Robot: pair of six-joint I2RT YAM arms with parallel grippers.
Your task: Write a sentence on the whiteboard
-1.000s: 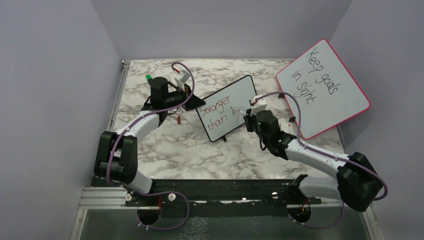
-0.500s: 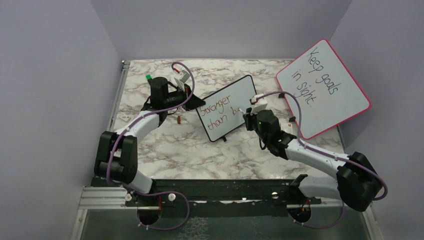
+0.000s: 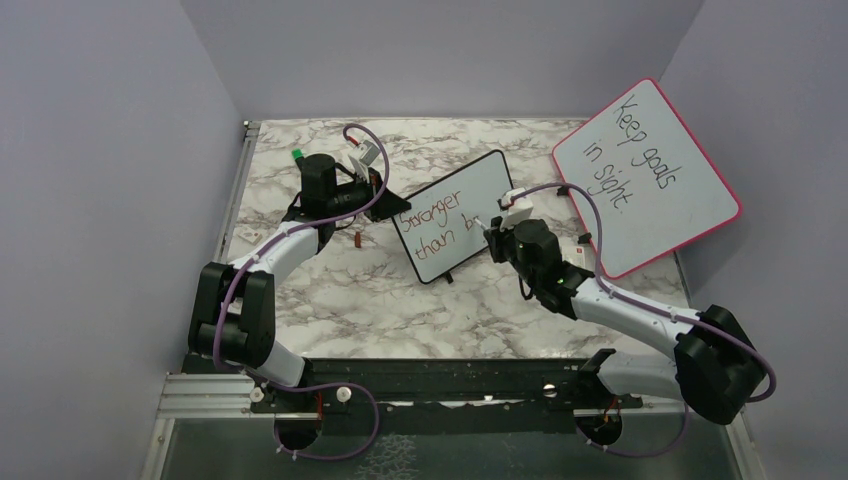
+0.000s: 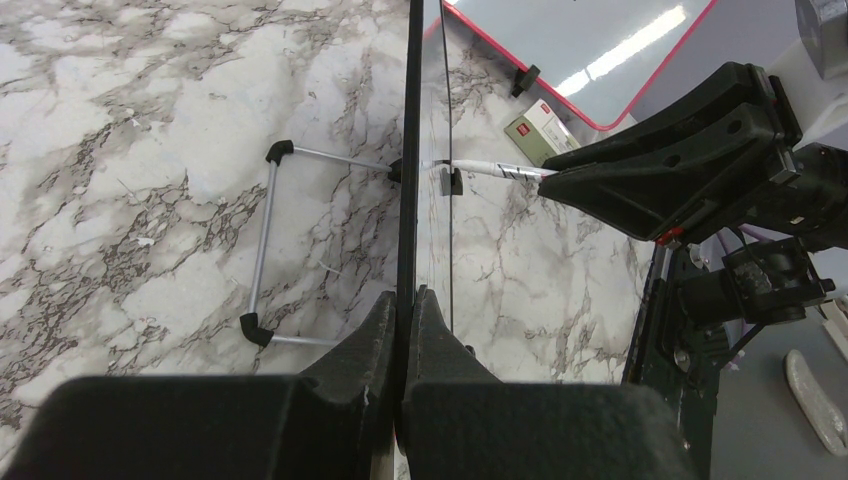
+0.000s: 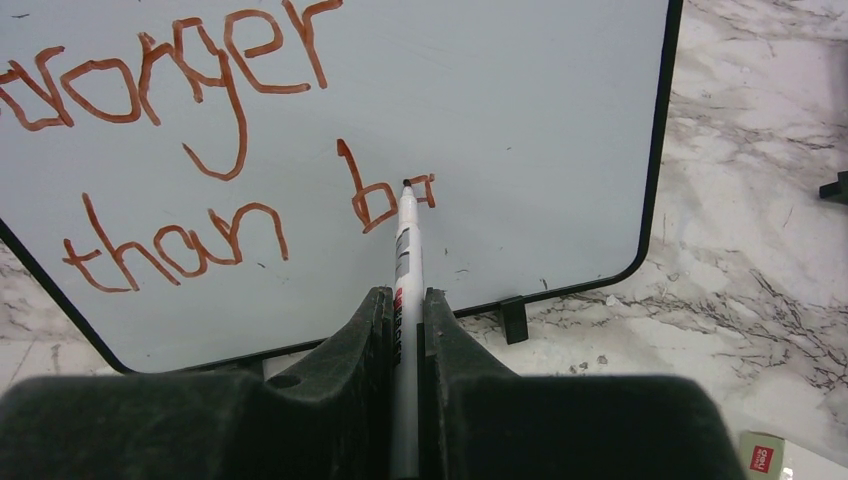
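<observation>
The small black-framed whiteboard (image 3: 452, 215) stands on little black feet mid-table. Reddish-brown words on it (image 5: 190, 150) read "Stronger" and below "than b" and an unfinished letter. My left gripper (image 4: 404, 300) is shut on the board's edge (image 4: 408, 150), seen edge-on in the left wrist view. My right gripper (image 5: 405, 300) is shut on a white marker (image 5: 404, 260). The marker's tip (image 5: 407, 184) touches the board at the upper left of the unfinished letter. In the top view the right gripper (image 3: 493, 226) is at the board's right side, and the left gripper (image 3: 392, 207) is at its left edge.
A larger pink-framed board (image 3: 645, 175) with black writing "Keep goals in sight" leans at the back right. A small marker cap (image 3: 359, 239) lies on the marble near the left arm. A small white box (image 4: 540, 132) lies by the pink board.
The right gripper and marker have shifted slightly along the board at the second line. The left arm has not moved.
</observation>
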